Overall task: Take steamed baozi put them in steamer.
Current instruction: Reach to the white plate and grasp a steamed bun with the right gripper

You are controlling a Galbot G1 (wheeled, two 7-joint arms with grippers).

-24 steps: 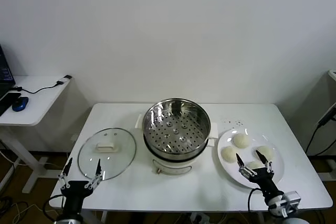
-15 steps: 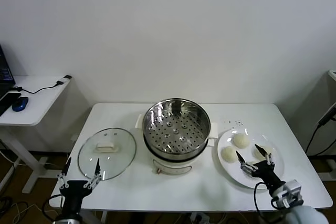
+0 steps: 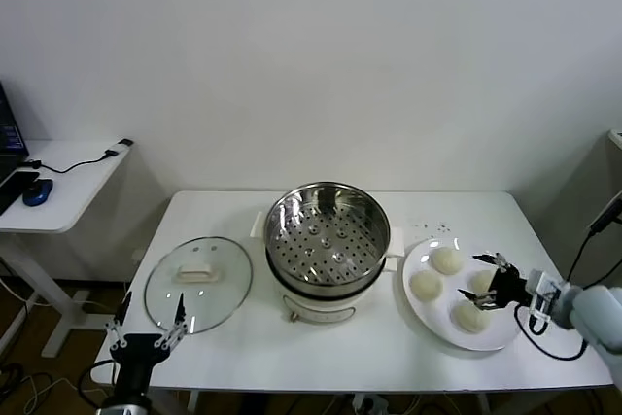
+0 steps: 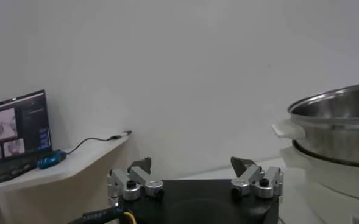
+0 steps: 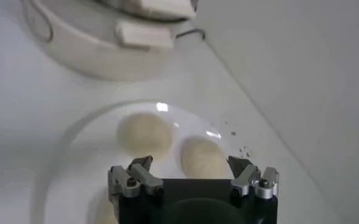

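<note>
1. My right gripper (image 3: 492,282) has its jaws spread wide, holding nothing, over the plate's (image 3: 432,308) right side.
2. I see four steamed baozi (image 3: 447,259) on that plate, just right of the steamer (image 3: 327,252).
3. My left gripper (image 3: 148,328), also spread, waits near the glass lid (image 3: 198,284).

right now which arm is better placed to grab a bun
Right. The right gripper is open beside the buns on the plate; the left gripper sits by the glass lid.
</note>
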